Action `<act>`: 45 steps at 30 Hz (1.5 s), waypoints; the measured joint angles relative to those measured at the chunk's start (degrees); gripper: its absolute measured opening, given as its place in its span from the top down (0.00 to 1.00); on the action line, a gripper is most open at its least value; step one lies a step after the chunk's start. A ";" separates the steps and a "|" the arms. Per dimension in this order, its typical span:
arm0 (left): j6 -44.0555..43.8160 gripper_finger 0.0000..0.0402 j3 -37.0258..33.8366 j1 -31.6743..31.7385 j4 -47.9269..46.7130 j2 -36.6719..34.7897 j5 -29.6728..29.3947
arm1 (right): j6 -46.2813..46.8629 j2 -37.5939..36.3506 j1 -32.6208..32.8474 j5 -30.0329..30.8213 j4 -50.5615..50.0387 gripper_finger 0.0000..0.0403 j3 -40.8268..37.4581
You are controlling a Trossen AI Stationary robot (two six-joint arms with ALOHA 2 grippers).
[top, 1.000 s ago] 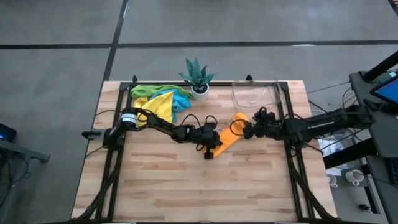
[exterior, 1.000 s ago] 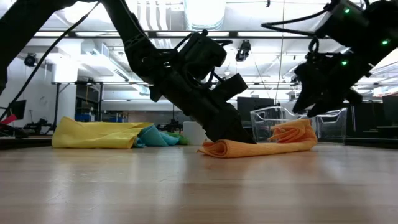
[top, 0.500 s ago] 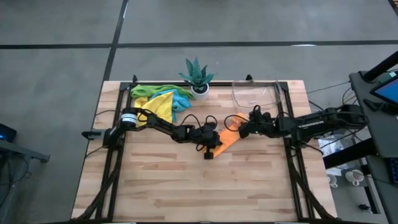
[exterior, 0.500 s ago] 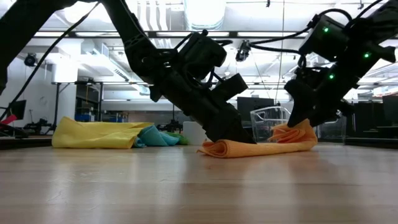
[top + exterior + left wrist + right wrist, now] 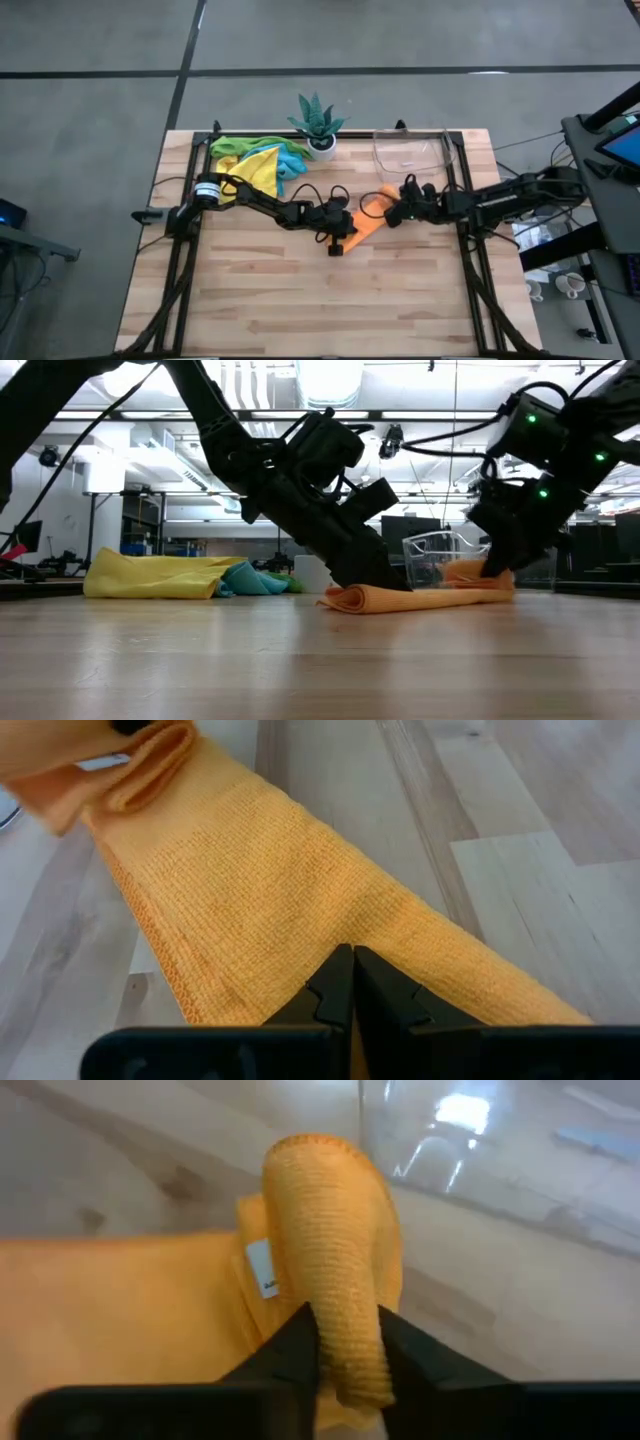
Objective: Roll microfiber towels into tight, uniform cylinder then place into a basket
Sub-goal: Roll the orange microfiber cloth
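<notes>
Mid-table, the orange towel (image 5: 370,213) lies diagonally, pinched by both the left tool (image 5: 343,234) and the right tool (image 5: 393,212).

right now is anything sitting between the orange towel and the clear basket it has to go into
Nothing visible does. The orange towel lies just in front of the clear basket, with only bare table between them. The potted plant stands off to the basket's side.

A green spiky plant (image 5: 317,117) stands in a white pot (image 5: 321,148) at the far edge of the wooden table (image 5: 300,300).
</notes>
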 joint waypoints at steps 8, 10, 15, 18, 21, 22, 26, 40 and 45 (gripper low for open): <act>0.00 1.00 -0.26 0.01 -1.71 -2.10 -0.10 | 2.87 3.02 5.72 3.26 0.30 0.96 -1.26; 0.00 1.00 -0.47 0.01 -2.43 -2.69 -0.10 | 2.66 4.27 7.47 4.55 0.09 0.96 -0.07; 0.00 1.00 -0.61 0.01 -2.32 -3.19 -0.08 | 2.55 8.84 10.74 7.89 -6.01 0.97 4.61; -0.02 1.00 -0.61 0.01 -2.39 -3.21 -0.08 | 2.87 12.71 11.94 10.17 -12.26 0.97 8.88; -0.02 1.00 -0.63 0.01 -2.88 -3.23 -0.08 | 2.84 16.94 13.25 11.66 -17.94 0.97 13.54; -0.02 1.00 -0.63 0.01 -3.34 -3.23 -0.08 | 2.84 18.35 13.75 12.25 -19.72 0.97 15.02; -0.06 1.00 -0.66 0.01 -4.02 -3.33 -0.06 | 3.37 24.78 16.17 14.89 -29.26 0.97 20.88; -0.84 1.00 -0.68 0.01 -4.90 -3.47 -0.03 | 9.31 40.85 23.61 17.18 -52.62 0.97 36.08; -1.77 1.00 -0.68 0.01 -4.33 -3.53 -0.03 | 10.62 44.05 24.50 17.19 -53.71 0.97 39.09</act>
